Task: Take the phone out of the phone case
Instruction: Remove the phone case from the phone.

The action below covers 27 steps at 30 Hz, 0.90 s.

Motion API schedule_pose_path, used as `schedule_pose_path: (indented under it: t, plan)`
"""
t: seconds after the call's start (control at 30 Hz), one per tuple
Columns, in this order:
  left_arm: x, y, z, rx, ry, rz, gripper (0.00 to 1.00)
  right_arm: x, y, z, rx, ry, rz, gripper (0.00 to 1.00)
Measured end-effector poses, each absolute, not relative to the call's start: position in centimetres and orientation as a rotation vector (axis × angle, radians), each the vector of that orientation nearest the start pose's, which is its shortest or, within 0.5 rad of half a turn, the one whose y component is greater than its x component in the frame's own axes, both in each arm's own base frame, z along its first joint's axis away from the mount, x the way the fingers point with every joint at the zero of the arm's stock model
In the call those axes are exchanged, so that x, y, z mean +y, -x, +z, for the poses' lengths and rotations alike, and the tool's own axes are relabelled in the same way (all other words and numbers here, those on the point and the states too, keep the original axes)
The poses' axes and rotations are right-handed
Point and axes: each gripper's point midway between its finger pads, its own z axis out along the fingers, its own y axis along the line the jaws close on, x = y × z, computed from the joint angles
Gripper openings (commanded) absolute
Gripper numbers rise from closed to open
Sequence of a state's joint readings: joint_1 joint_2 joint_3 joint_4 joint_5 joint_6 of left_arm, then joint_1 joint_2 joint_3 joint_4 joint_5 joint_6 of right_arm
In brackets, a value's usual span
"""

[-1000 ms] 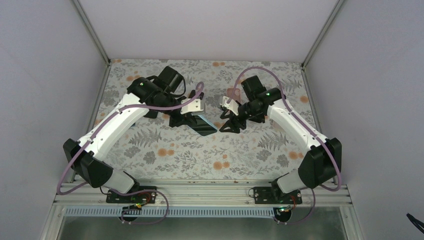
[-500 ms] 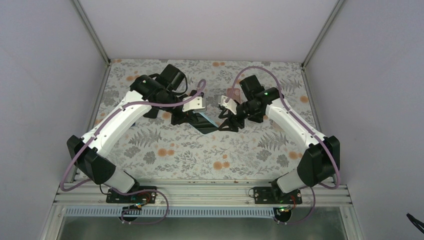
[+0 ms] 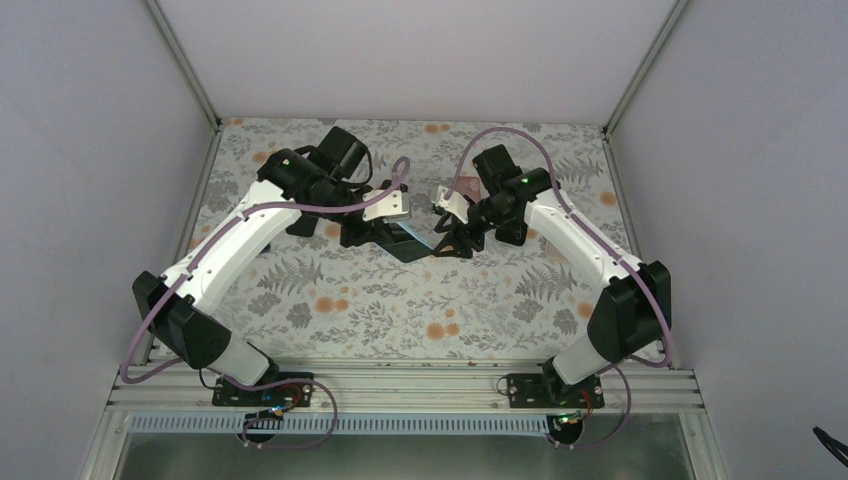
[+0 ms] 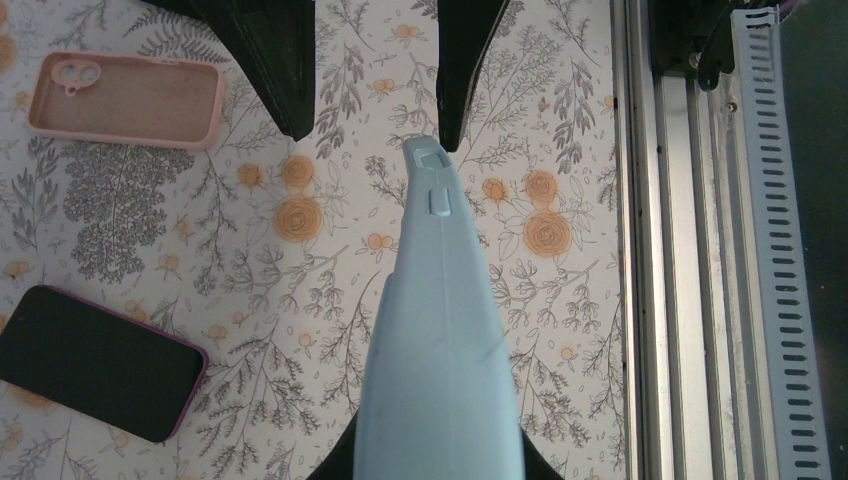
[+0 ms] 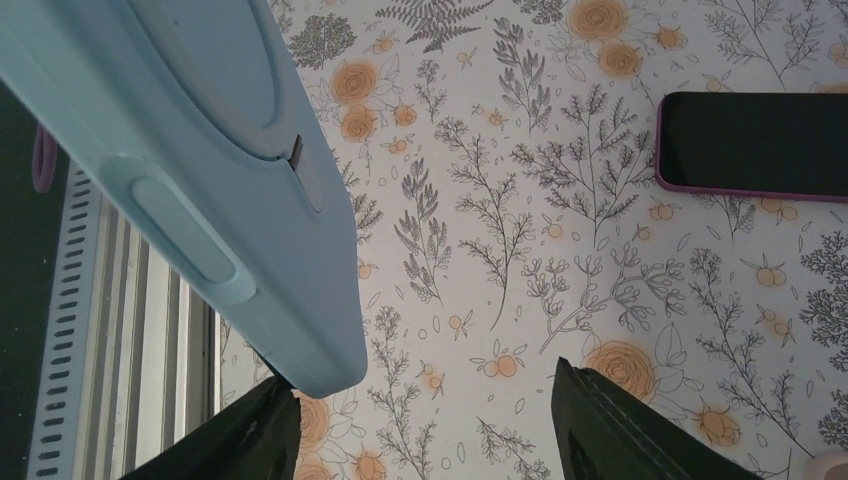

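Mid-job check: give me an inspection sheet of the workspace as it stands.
Surface: floral-print table.
Job's things: phone sits in the light-blue case, held off the table, not yet separated.
Clutter: empty pink case; second phone, purple-rimmed, lying flat, screen dark.
Grippers: left gripper shut on the light-blue case; right gripper open, the case's free end close to one finger.
Cables: purple cables loop along both arms; no snag seen.
Surroundings: grey enclosure walls; metal rail at the near edge.
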<state>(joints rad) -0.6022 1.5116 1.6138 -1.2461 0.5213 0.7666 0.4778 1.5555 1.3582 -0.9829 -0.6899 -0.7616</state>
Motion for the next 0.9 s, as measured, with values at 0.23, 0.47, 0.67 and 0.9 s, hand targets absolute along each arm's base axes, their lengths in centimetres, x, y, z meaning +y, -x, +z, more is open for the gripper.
schedule_pose_path:
  t: [0.23,0.47,0.67,0.9]
  plan:
    - [-26.05,-22.76,25.92,1.919,-1.762,-0.646,0.02,25.56,-25.79,19.89,1.967,1.631,0.823,0.65]
    - [-26.07,-22.71,25.92,1.919,-1.763,-0.649,0.02,25.50,-25.67,19.79,1.959,1.648,0.822,0.65]
    - [-26.08,-22.69,25.93,1.918,-1.763,-0.651,0.02,25.46,-25.67,19.75,1.956,1.654,0.816,0.65]
    - [-26.08,-22.72,25.93,1.918,-1.762,-0.650,0.02,25.45,-25.69,19.74,1.955,1.654,0.815,0.65]
